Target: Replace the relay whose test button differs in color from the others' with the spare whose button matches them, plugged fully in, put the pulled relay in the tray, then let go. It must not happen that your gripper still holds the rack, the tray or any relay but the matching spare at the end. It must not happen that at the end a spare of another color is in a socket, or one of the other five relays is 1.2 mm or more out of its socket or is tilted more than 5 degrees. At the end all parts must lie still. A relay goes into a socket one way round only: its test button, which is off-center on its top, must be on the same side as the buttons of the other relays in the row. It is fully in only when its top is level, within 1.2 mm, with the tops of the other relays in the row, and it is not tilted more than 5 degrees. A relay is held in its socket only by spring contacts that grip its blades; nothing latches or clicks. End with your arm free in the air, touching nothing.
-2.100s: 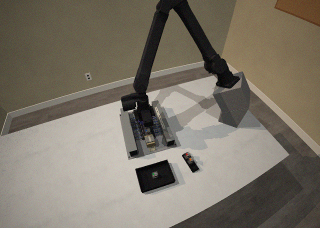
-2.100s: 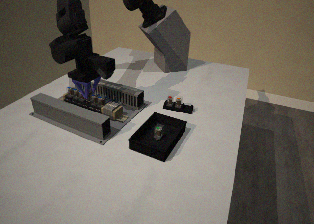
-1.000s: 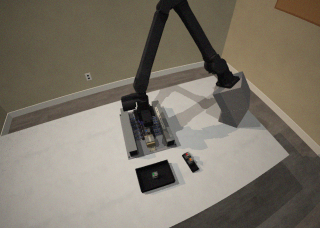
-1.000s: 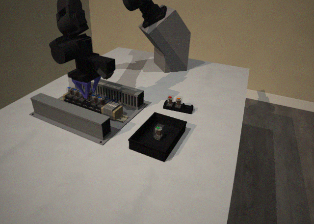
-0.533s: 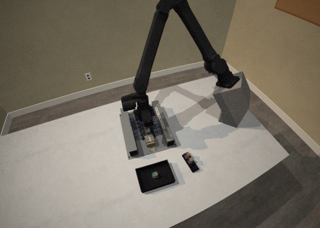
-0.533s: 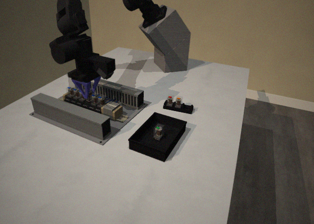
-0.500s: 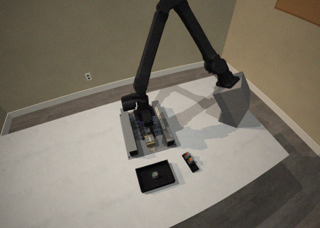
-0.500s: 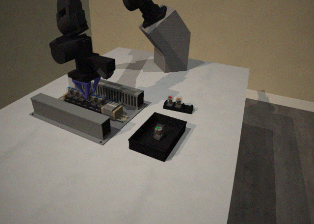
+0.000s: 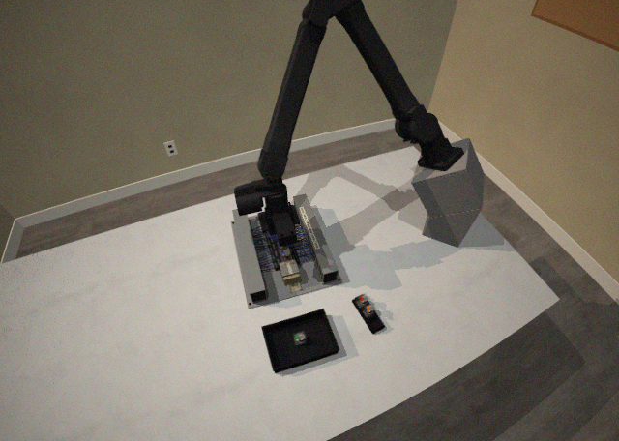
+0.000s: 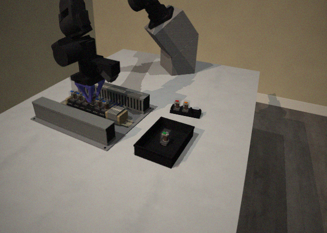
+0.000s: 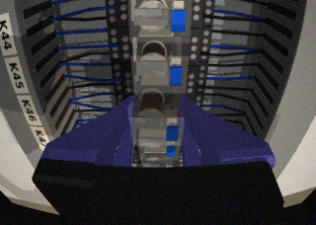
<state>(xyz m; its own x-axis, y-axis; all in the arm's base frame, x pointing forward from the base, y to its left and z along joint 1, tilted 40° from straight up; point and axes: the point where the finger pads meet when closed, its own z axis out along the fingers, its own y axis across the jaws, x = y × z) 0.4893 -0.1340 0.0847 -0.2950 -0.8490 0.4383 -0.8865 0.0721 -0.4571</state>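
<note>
- Blue marks the button of the relay in hand [image 11: 158, 130], low in the middle of the wrist view, directly between our purple fingertips.
- Our gripper [image 9: 275, 240] [image 10: 93, 99] [image 11: 157, 104] is closed down on that relay, its fingers parted only by the relay's clear body.
- We see two more blue-buttoned relays [image 11: 153, 66] above it in the wrist view, their buttons on the same right-hand side.
- Whether the gripped relay is fully level with its row, we cannot tell.
- Green-buttoned, the pulled relay [image 9: 299, 338] [image 10: 165, 137] sits in our black tray [image 9: 319, 346] [image 10: 153, 156], lower centre of the top view, well apart from the gripper.
- Right of the tray in that view, we have the red-buttoned spare [image 9: 363, 299] [image 10: 177, 104] and orange-buttoned spare [image 9: 368, 309] [image 10: 186, 106] standing in a black holder [image 9: 375, 324] [image 10: 184, 113].
</note>
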